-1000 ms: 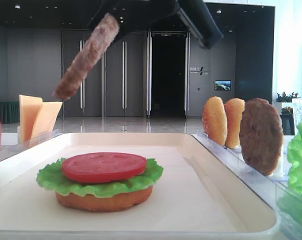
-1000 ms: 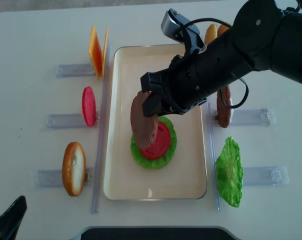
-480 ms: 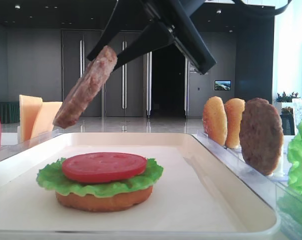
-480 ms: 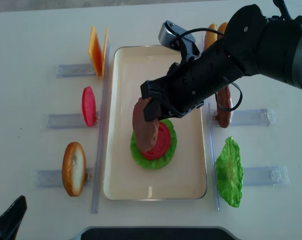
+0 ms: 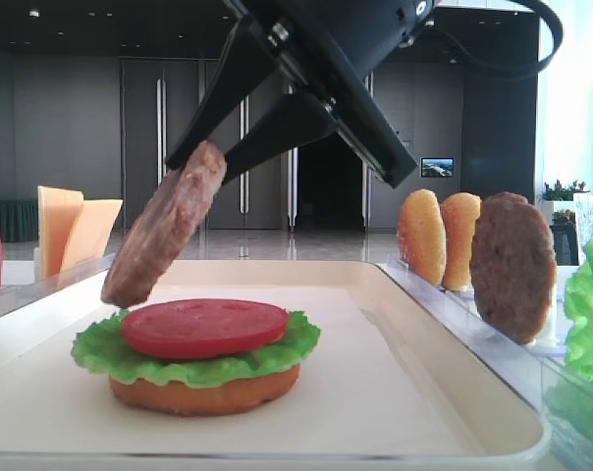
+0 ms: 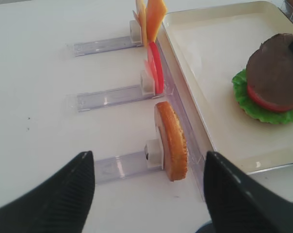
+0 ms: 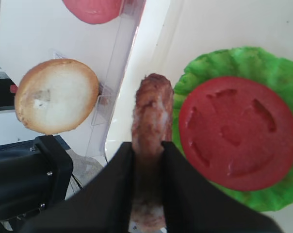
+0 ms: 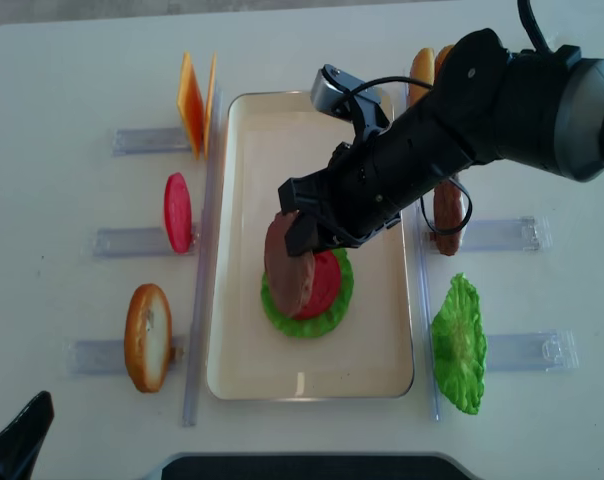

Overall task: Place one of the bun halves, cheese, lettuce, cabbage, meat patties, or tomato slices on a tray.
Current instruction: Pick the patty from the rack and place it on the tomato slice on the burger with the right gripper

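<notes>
1. A cream-white tray (image 8: 244, 360) was seen lying lengthwise on a white table (image 8: 62, 60), with clear plastic holders (image 8: 132, 140) set along both of its long sides.
2. On the tray a partly built burger was seen: a bun half (image 5: 203, 391) at the bottom, a green lettuce leaf (image 5: 100, 353) on it, and a red tomato slice (image 5: 204, 327) on top.
3. The right gripper (image 7: 148, 160) was seen clamped on a greyish-brown meat patty (image 5: 166, 235), its two black fingers (image 7: 118, 189) pressed against the patty's flat faces.
4. The patty was held on edge and tilted above the left side of the burger; in the low exterior view its lower rim was just beside the tomato slice, and contact could not be told.
5. The left gripper (image 6: 146, 194) was shown at rest near the table's front edge, its two dark fingers spread well apart with nothing between them.
6. To the left of the tray, two cheese slices (image 8: 192, 102), a second tomato slice (image 8: 177, 212) and another bun half (image 8: 147, 337) were seen standing upright in their holders.
7. To the right of the tray, two more bun halves (image 5: 440, 237), a second patty (image 5: 512, 265) and a loose lettuce leaf (image 8: 458, 345) were seen.
8. No brand, label or readable writing could be made out on any item; a small sign on the far wall in the low view was too small to read.
</notes>
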Available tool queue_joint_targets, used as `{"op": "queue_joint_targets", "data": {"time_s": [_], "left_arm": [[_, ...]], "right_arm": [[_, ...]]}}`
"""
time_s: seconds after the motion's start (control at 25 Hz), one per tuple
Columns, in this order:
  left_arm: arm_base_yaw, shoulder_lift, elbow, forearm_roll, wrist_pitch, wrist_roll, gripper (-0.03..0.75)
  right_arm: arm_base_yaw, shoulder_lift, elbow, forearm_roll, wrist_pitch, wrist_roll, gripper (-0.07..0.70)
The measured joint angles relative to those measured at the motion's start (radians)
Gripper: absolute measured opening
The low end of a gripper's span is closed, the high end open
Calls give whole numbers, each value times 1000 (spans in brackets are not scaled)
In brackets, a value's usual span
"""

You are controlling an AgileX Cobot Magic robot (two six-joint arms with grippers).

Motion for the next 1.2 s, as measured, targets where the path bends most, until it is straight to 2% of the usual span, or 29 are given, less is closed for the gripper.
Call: {"op": "queue_joint_targets", "data": {"time_s": [0.28,0.56,0.72,1.2], "left_arm": [[0,0,0,0,0,0,535],[0,0,0,0,0,0,535],[0,0,0,0,0,0,535],[0,0,0,0,0,0,535]], "right_arm": [[-6,26,0,7,20,-36,121],[-68,26,0,29,53,-57,121],[-73,26,0,56,73,-79,121],[-73,26,0,83,79,-86,121]]}}
